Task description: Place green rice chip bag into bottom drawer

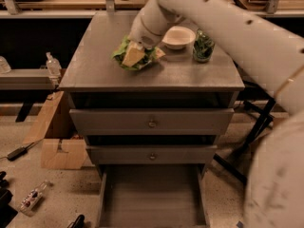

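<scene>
- A grey three-drawer cabinet (95, 68) stands in the middle of the scene, seen from the front and slightly above.
- A thick white robot arm (228, 18) reaches in from the upper right and slants down to the cabinet top.
- The gripper (136, 48) is at the arm's tip, closed on the green rice chip bag (135, 58). It is grasping the bag.
- The green rice chip bag is crumpled and held just above the cabinet top, left of centre and towards the back (bright green with a pale tan patch facing up).
- A white bowl (178, 36) sits just right of the bag, and a green patterned can (203, 45) stands beside the bowl.
- The two upper drawers (118, 122), each with a small round knob, are closed.
- The bottom drawer (152, 194) is pulled out towards the viewer, with its flat grey floor in view.
- On the floor at the left is a cardboard box (59, 148).
</scene>
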Tool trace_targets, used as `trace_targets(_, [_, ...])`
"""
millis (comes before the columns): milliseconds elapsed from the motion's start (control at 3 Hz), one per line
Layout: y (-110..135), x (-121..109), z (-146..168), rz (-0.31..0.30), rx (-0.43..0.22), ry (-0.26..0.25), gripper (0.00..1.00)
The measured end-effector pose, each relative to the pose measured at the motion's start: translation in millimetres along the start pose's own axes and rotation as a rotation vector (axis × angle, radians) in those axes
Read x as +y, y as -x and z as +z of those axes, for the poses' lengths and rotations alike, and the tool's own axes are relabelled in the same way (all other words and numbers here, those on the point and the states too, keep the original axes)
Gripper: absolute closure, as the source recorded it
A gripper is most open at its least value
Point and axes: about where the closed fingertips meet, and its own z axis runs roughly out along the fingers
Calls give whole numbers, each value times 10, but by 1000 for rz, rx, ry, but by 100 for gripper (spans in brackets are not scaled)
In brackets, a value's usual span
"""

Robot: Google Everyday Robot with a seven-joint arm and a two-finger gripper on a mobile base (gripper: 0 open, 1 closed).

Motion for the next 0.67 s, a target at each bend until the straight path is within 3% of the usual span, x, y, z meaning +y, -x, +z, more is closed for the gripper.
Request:
trace_targets(333, [-231, 128, -606, 47, -67, -86, 100])
trace_targets(667, [-444, 466, -996, 118, -139, -131, 100])
